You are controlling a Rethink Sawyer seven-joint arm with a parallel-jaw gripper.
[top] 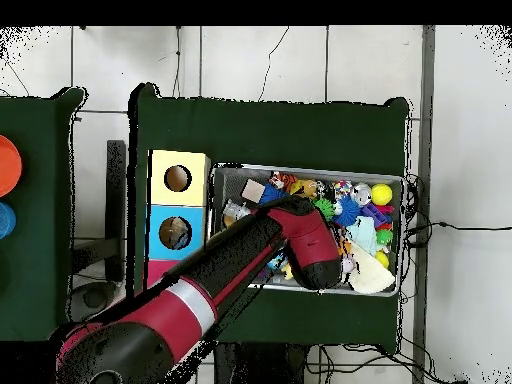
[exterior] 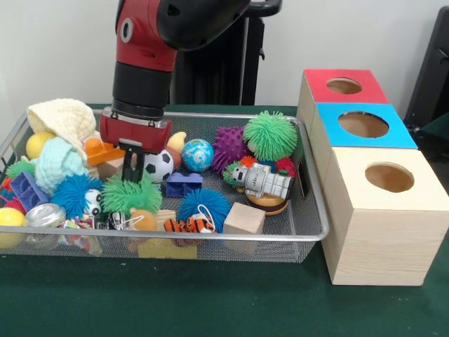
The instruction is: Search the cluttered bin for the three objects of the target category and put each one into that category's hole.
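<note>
A wire mesh bin holds a heap of toys: spiky balls in green, purple and blue, a soccer ball, a globe ball, a wooden cube, a blue brick, a toy robot figure. My gripper reaches down into the left-middle of the bin, between an orange block and the soccer ball, just above a green spiky ball. In the overhead view the arm covers the gripper.
Right of the bin stand three boxes in a row, each with a round hole on top: red, blue, plain wood. A cream knitted cloth and a yellow ball lie at the bin's left end.
</note>
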